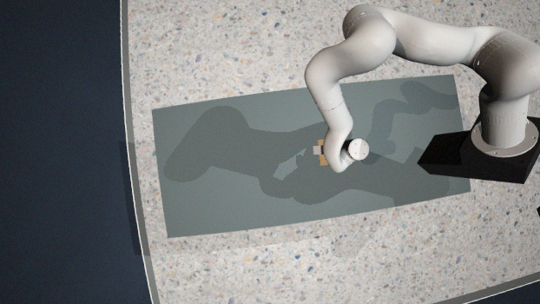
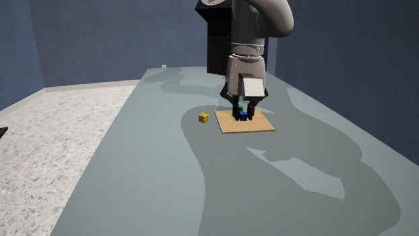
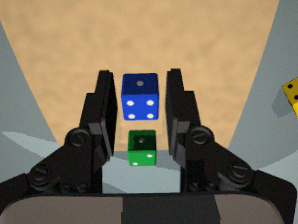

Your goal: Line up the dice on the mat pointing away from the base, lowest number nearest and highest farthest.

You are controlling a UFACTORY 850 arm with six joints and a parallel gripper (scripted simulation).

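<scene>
A blue die (image 3: 140,96) (image 2: 243,116) lies on the tan mat (image 3: 67,30) (image 2: 259,126) (image 1: 323,161). My gripper (image 3: 140,88) (image 2: 243,117) is down around it, fingers open with a small gap on each side of the die. A green die (image 3: 141,148) (image 2: 240,107) lies just behind the blue one, toward the base, at the mat's edge; I cannot tell whether it is fully on the mat. A yellow die (image 3: 290,92) (image 2: 203,117) lies on the table beside the mat, off it. In the overhead view the arm hides the dice.
The grey-green table top (image 1: 217,195) (image 2: 151,175) carries the mat near its middle. The robot's black base (image 1: 473,158) stands at the table's end. A speckled floor (image 1: 304,269) surrounds the table.
</scene>
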